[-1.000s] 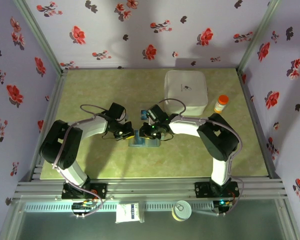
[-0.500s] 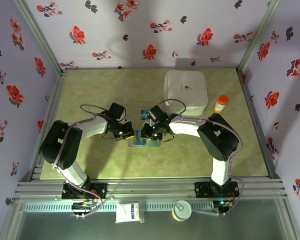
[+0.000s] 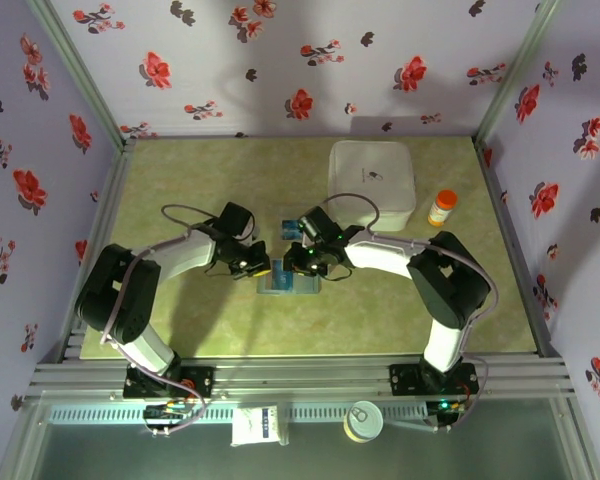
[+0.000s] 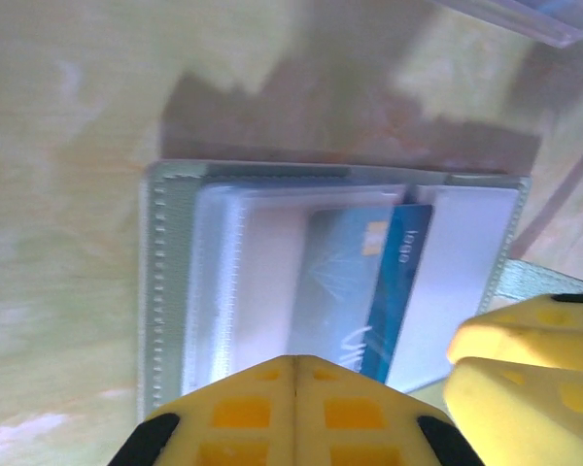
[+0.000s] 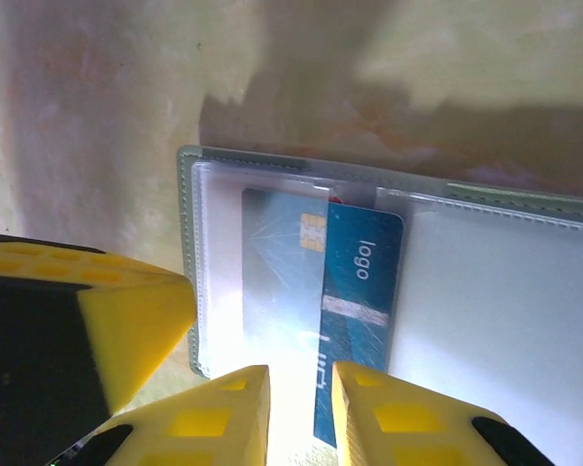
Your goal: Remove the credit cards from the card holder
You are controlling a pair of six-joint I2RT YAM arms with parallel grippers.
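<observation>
The grey-blue card holder (image 3: 288, 284) lies open on the green table between both grippers. In the right wrist view a blue credit card (image 5: 361, 291) marked "logo" sticks halfway out of a clear slot of the card holder (image 5: 188, 194). My right gripper (image 5: 299, 377) is open by a narrow gap, and the card's near edge lies below that gap. My left gripper (image 4: 294, 361) is shut, with its tips over the near edge of the card holder (image 4: 160, 291). The same card (image 4: 396, 291) shows beside the tips. The right gripper's yellow fingers (image 4: 525, 354) stand close on the right.
A big white square box (image 3: 371, 178) stands at the back right with an orange bottle (image 3: 442, 207) beside it. A small clear plastic box (image 3: 291, 228) lies just behind the grippers; its edge (image 4: 525, 17) shows in the left wrist view. Flowered walls enclose the table.
The left gripper has barely moved. The right arm's elbow has swung outward to the right. The card holder has stayed put.
</observation>
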